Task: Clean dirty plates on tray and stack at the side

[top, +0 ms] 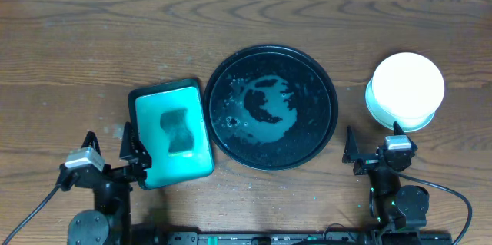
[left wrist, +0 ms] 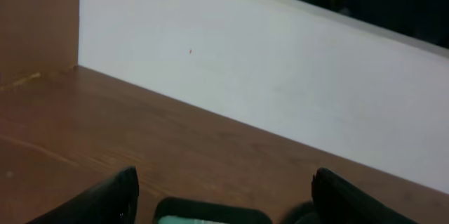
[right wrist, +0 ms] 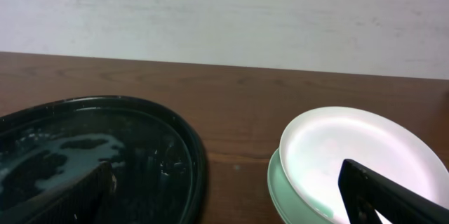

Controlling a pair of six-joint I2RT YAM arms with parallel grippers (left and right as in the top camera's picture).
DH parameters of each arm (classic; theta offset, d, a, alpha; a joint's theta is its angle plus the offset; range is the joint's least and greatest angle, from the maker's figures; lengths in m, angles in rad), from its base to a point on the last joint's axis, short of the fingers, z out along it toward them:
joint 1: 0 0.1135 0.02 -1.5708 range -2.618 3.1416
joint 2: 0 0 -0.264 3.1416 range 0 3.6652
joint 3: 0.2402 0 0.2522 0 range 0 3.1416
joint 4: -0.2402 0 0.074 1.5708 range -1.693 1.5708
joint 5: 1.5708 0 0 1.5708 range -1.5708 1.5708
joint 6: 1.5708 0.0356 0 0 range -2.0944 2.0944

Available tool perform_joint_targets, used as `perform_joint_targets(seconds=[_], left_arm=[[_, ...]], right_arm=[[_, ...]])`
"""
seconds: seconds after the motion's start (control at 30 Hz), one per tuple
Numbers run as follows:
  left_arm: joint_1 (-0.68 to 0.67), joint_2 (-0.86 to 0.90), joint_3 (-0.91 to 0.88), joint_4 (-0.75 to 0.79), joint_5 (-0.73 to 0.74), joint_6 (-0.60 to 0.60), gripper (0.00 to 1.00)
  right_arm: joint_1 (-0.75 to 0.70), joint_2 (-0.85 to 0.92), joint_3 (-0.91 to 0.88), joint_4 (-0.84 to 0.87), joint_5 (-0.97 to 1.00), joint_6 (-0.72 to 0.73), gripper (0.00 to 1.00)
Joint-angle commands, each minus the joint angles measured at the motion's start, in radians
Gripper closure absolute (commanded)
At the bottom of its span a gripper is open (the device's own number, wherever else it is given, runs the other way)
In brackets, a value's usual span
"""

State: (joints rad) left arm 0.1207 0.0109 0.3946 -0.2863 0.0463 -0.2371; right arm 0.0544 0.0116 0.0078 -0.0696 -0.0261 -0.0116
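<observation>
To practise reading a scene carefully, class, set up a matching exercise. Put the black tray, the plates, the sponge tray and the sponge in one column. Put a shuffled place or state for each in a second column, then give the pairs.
Things:
1. black tray
2. plates
3. sponge tray
4. sponge

Descriptions:
A. stacked at the right side of the table, white one on top
B. teal and rectangular, just left of the black tray
C. round, in the middle, wet smears inside, no plate on it
D. lying inside the sponge tray

Pairs: 1-C, 2-A, 3-B, 4-D
</observation>
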Motion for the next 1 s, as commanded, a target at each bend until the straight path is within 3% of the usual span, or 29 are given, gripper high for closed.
perform_joint_targets(seconds=[0.0, 0.4, 0.97], left_arm=[[-0.028, -0.009, -0.045, 0.035, -0.032, 0.027, 0.21], [-0.068, -0.009, -0.251, 0.259, -0.034, 0.034, 0.21], [-0.068, -0.009, -0.391, 0.227, -0.035, 0.034, 0.21]], right_arm=[[-0.008, -0.006, -0.002, -0.002, 0.003, 0.007, 0.01], [-0.008, -0.006, -0.002, -0.002, 0.003, 0.007, 0.01], [-0.008, -0.006, -0.002, -0.002, 0.003, 0.006, 0.01]])
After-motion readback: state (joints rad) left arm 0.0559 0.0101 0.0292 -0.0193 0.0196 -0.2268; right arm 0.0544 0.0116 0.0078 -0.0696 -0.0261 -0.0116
